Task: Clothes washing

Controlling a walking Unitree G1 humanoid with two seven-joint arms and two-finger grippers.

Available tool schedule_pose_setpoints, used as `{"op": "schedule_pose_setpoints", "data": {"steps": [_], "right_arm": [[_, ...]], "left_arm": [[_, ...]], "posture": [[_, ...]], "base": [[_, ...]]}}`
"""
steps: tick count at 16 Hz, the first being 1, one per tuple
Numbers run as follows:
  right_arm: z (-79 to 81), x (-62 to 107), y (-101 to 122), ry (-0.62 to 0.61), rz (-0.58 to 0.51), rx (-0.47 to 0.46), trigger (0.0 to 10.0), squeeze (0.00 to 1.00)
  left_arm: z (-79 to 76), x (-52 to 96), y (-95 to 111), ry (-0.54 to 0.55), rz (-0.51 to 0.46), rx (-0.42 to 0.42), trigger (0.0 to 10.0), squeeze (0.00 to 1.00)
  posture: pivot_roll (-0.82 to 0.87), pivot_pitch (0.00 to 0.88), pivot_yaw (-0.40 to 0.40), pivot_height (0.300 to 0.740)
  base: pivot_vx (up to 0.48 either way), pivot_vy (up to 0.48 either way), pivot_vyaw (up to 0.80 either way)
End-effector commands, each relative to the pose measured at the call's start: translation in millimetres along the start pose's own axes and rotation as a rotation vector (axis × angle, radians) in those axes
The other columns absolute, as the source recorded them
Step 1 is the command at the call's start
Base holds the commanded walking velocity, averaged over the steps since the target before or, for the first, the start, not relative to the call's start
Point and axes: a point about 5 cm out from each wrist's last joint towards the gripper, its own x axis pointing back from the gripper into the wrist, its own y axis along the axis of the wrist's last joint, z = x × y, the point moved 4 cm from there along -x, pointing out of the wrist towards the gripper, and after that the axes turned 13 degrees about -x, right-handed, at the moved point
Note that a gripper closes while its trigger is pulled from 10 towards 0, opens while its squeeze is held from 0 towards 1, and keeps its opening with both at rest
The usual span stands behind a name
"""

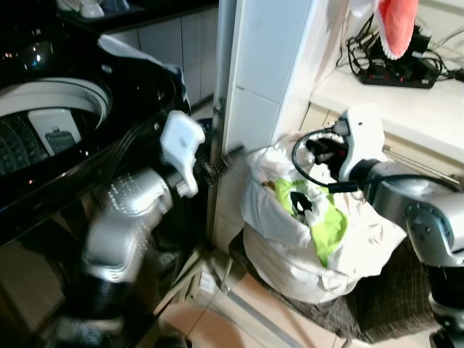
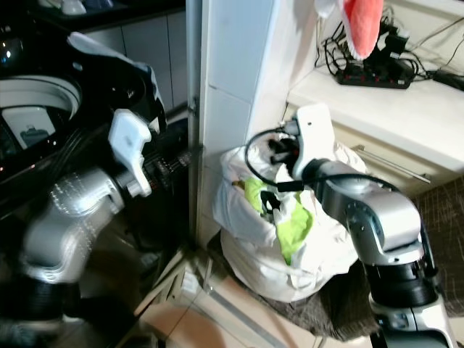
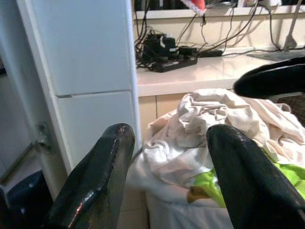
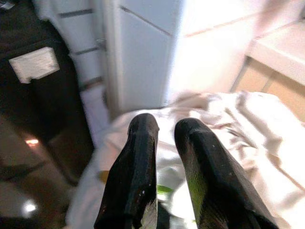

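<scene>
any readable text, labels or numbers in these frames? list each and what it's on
None can be read.
white label on the dark washing machine front: blank or too blurred to tell.
power strip on the counter: any markings too small to read.
laundry bag with the green garment: no print visible.

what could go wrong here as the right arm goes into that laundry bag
1. The right gripper hovers over the white cloth laundry bag with its jaws nearly together; it might pinch the bag's fabric instead of the lime-green garment inside.
2. The black cable looped at the right wrist hangs near the bag's mouth and could snag on the cloth.
3. The left gripper sits close to the white tiled pillar; a swing could knock it.
</scene>
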Motion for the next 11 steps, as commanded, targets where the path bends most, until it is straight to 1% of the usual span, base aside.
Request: {"op": "schedule_pose_setpoints", "data": {"steps": [1,3,4,5,7,8,9,11], "right_arm": [[-14.1,0.7,-5.6,-0.061,0.004,0.026,10.0,0.0],[-20.1,1.4,-19.3,-0.062,0.041,0.062,10.0,0.0],[-21.5,1.6,-22.7,-0.062,0.051,0.069,10.0,0.0],[-27.8,0.8,-31.5,-0.073,0.079,0.084,10.0,1.0],[-38.9,-5.8,-43.9,-0.092,0.12,0.114,10.0,1.0],[-40.9,-7.5,-45.4,-0.097,0.125,0.12,10.0,1.0],[-52.3,-13.8,-52.3,-0.132,0.149,0.141,10.0,1.0],[-60.0,-15.9,-56.4,-0.16,0.164,0.16,10.0,1.0]], "left_arm": [[-5.4,4.3,-11.7,-0.014,0.027,-0.049,10.0,0.0],[-15.3,14.4,-37.3,-0.02,0.109,-0.121,10.0,0.0],[-17.0,16.6,-42.3,-0.016,0.123,-0.131,10.0,0.0],[-22.3,20.8,-45.9,-0.035,0.116,-0.108,10.0,0.0],[-23.4,23.3,-43.3,-0.035,0.08,-0.02,10.0,0.0],[-23.9,23.5,-43.5,-0.039,0.078,-0.013,10.0,0.0],[-28.4,23.4,-46.0,-0.066,0.084,-0.027,10.0,0.0],[-30.4,22.9,-46.4,-0.08,0.084,-0.035,10.0,0.0]], "posture": [[0.03,0.0,-0.042,0.74],[0.03,0.0,-0.042,0.74],[0.03,0.0,-0.042,0.74],[0.03,0.0,-0.053,0.74],[0.02,0.0,-0.053,0.74],[0.02,0.0,-0.048,0.74],[0.02,0.0,-0.042,0.74],[0.02,0.0,-0.042,0.74]], "base": [[0.0,0.0,0.0],[0.0,0.0,0.0],[0.0,0.0,0.0],[0.0,0.0,0.0],[0.0,0.0,0.0],[0.0,0.0,0.0],[0.0,0.0,0.0],[0.0,0.0,0.0]]}}
